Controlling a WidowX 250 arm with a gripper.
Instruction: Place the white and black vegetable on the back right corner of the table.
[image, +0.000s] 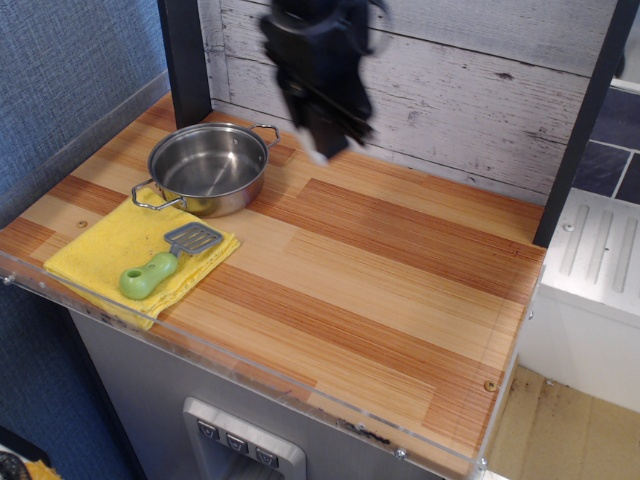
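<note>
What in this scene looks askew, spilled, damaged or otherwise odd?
Nothing stands out. The pot sits upright on the table, the spatula lies flat on the yellow cloth, and nothing is spilled. The claw is motion-blurred above the table.

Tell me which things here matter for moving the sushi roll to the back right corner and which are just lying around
Part of the job:
- sushi roll, only a white bit shows
- gripper, blurred
- table

Just lying about:
- pot
- yellow cloth
- spatula
</note>
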